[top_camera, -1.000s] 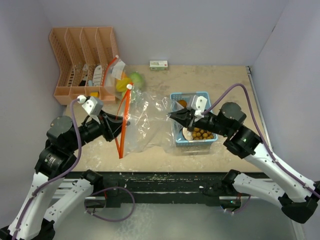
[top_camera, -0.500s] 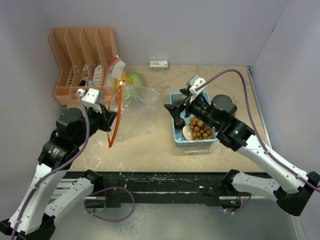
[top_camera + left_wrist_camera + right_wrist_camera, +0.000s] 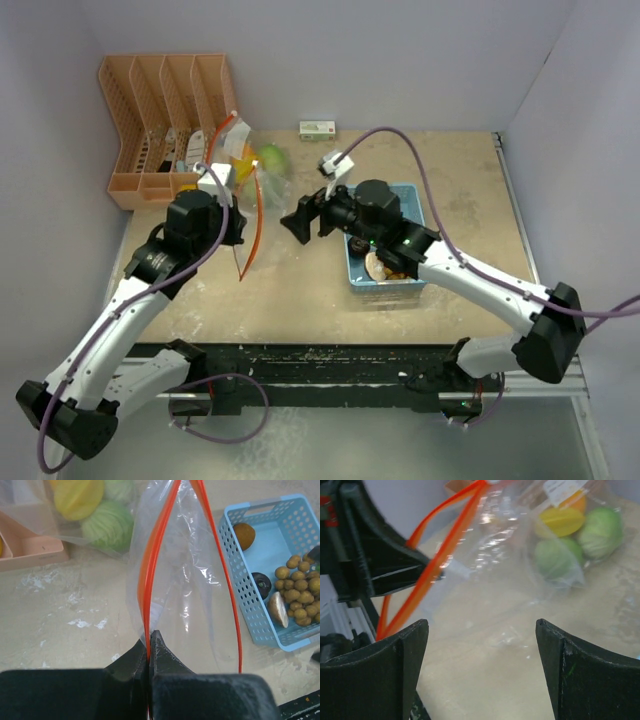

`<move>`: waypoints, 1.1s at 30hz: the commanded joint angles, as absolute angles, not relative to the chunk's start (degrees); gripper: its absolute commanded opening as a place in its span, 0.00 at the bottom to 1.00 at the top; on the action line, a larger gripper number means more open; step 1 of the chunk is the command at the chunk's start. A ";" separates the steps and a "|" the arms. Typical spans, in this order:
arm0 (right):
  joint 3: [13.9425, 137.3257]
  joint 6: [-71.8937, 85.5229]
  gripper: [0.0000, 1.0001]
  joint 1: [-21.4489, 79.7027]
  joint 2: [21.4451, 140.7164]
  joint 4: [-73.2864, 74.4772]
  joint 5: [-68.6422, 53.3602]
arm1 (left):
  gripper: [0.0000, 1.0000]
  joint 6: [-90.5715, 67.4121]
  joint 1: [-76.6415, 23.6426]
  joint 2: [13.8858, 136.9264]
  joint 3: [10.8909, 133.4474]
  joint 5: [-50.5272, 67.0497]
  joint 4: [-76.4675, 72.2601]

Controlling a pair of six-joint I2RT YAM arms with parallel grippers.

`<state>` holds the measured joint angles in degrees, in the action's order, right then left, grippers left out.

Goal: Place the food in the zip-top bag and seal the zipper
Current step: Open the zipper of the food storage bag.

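My left gripper is shut on the orange zipper strip of the clear zip-top bag and holds it up with its mouth spread apart. The bag's orange rim hangs between both arms. My right gripper stands open and empty just right of that mouth, facing it. Food lies in the light blue tray: an orange fruit, a dark brown lump, a beige slice and small brown balls. A green leafy piece and a yellow fruit sit behind, under clear plastic.
An orange slotted rack stands at the back left, close behind the left gripper. A small box lies against the back wall. The blue tray sits under the right forearm. Walls close the table on three sides.
The right gripper let go of the bag, opened wide and swung left from the tray to the bag's mouth. The left gripper closed fully on the zipper and carried the bag down and slightly back.
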<state>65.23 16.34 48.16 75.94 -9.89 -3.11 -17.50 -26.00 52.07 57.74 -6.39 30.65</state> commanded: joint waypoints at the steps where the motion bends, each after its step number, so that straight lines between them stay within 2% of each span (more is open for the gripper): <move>1: 70.04 18.01 0.90 53.00 78.97 -14.28 -3.14 | 0.00 -19.16 -26.11 55.23 57.72 -6.35 23.93; 9: 71.98 20.19 0.90 54.88 83.21 -15.51 -1.80 | 0.00 -19.14 -26.10 59.63 57.76 -5.06 21.84; 14: 74.12 21.37 0.89 55.73 86.41 -13.43 4.55 | 0.00 -19.46 -26.10 58.86 57.04 -4.15 20.92; 20: 76.32 23.25 0.81 56.52 90.33 -11.68 11.76 | 0.00 -19.68 -26.11 58.03 56.92 -3.40 20.83; 22: 76.87 23.29 0.73 56.75 91.03 -10.41 14.78 | 0.00 -19.49 -26.12 57.77 57.03 -3.16 21.27; 23: 76.82 23.36 0.63 56.76 90.99 -10.02 16.58 | 0.00 -19.26 -26.08 57.47 57.08 -3.21 21.72; 25: 76.37 23.44 0.29 56.73 90.34 -8.72 20.57 | 0.00 -18.29 -26.10 56.78 57.36 -4.42 23.45; 26: 76.07 23.54 0.22 56.77 89.79 -7.65 22.68 | 0.00 -17.71 -26.13 56.19 57.47 -5.53 24.55; 28: 75.33 23.82 0.18 56.74 88.18 -4.37 24.85 | 0.00 -16.38 -26.17 54.90 57.46 -10.24 27.02; 33: 74.89 21.60 0.16 56.54 86.27 -0.03 32.72 | 0.00 -13.77 -26.05 51.71 56.88 -19.72 30.90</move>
